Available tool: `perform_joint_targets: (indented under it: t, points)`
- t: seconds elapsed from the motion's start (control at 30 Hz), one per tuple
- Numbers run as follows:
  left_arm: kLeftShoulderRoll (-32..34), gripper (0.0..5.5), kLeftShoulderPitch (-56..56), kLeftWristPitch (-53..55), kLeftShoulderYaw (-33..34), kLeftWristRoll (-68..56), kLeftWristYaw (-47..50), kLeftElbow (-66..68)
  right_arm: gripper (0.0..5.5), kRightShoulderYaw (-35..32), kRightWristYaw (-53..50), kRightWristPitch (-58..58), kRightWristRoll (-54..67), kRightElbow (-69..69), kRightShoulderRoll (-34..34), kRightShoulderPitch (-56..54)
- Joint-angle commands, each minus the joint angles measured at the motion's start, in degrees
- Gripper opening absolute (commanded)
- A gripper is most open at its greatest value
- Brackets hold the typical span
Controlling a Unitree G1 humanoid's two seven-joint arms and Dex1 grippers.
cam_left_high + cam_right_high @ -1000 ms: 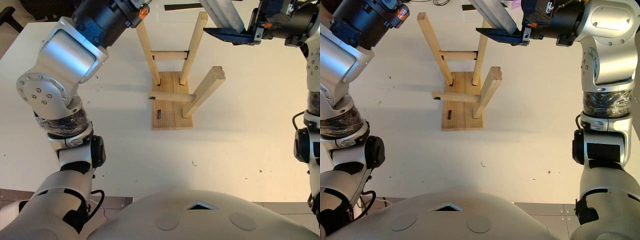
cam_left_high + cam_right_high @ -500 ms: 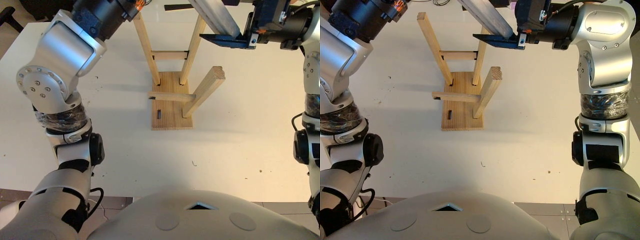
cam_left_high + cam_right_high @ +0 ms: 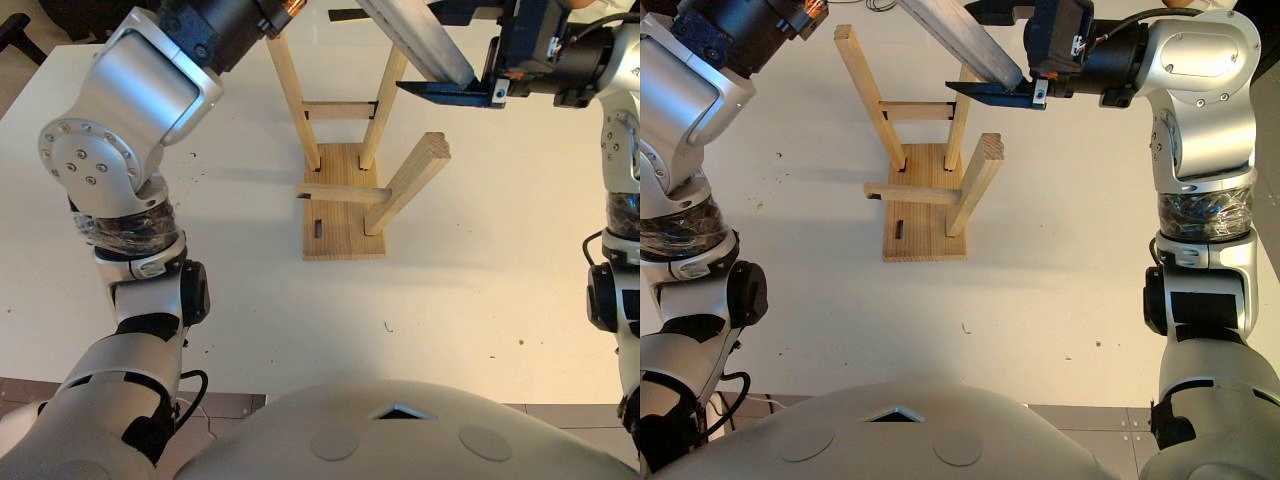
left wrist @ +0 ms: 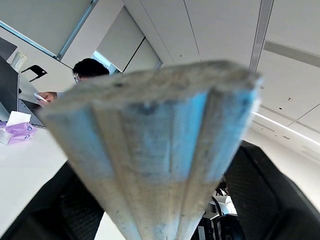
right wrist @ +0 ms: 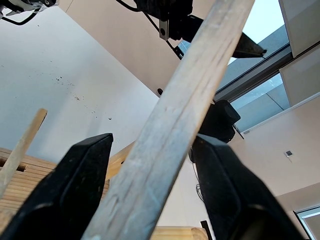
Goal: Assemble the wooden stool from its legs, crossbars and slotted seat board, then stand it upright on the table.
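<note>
1. The left gripper's (image 4: 162,202) dark fingers (image 4: 70,210) are clamped on two opposite faces of the loose leg (image 3: 420,40), near one end. The cut end of the wood shows close up in the left wrist view.
2. The right gripper's (image 5: 150,197) black fingers (image 5: 82,190) sit against the same leg on either side, gripping it toward its other end. In the head views that end rests just above the lower finger.
3. Held by both grippers, the loose leg hangs in the air above the far part of the table (image 3: 480,270). It slants from the left arm's side down toward the right arm's side and crosses in front of the top of the far right leg.
4. Below it the part-built stool lies upside down, with the slotted seat board (image 3: 345,238) flat on the table.
5. Slots at the board's far edge hold two standing legs, the far left leg (image 3: 295,95) and the far right leg (image 3: 385,105), joined by a short crossbar (image 3: 340,110).
6. A third leg (image 3: 410,185) rises from the board's near right part. A second crossbar (image 3: 335,192) runs from it toward the board's left edge, where its other end is free.
7. One dark slot (image 3: 318,228) in the near left of the board stands open.
</note>
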Motion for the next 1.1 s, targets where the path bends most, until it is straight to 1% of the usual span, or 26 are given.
perform_joint_targets:
  t: [0.03, 0.43, 0.73, 1.1]
  points:
    - [-0.2, 3.47, 0.0, 0.7, -1.0, 0.7, 0.4, -0.5, 2.65, 0.3, 0.4, -0.4, -0.3, -0.1, 0.1, -1.1]
    - [-0.2, 3.47, 2.1, 1.3, -1.2, -0.1, 0.2, -1.3, 2.65, 0.3, 0.3, -0.1, -0.3, -0.2, 0.3, -1.4]
    - [0.1, 2.13, 2.7, 2.0, -1.7, 0.6, -1.0, -0.9, 2.65, 0.5, 0.3, -0.5, -0.4, 0.1, 0.7, -1.5]
    - [2.0, 2.07, 3.6, 2.5, -0.9, 3.3, -5.0, -3.4, 2.65, 0.3, -0.8, -1.1, -1.1, 0.7, 1.0, -1.3]
